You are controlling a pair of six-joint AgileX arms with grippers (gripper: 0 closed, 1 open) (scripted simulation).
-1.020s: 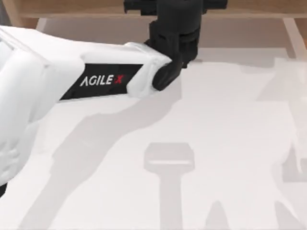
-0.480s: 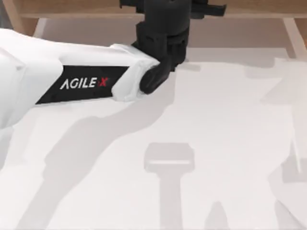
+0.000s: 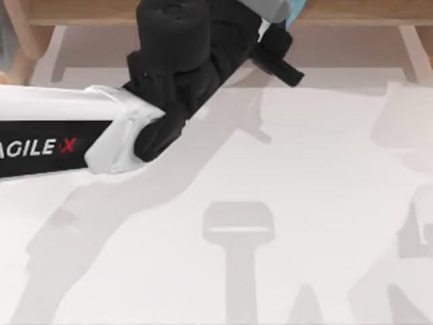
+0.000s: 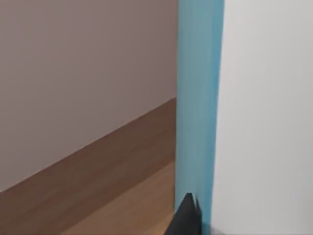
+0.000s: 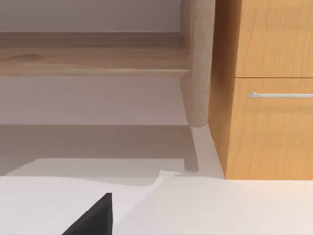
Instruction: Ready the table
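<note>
The left arm point(image 3: 61, 145) reaches across the table point(image 3: 284, 203) toward the wooden shelf frame point(image 3: 352, 10) at the table's far edge. The left gripper point(image 3: 274, 47) sits at that frame, holding a light blue object point(image 3: 292, 8). The left wrist view has a blue and white upright panel point(image 4: 198, 98) close to one dark fingertip point(image 4: 186, 218). The right wrist view faces a drawer front point(image 5: 274, 122) beside the frame's post point(image 5: 198, 63)

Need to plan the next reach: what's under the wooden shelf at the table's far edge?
Under the wooden shelf, the right wrist view shows bare white table in shadow, a round post and a drawer cabinet. In the top view, the left arm's hand covers the middle stretch.
</note>
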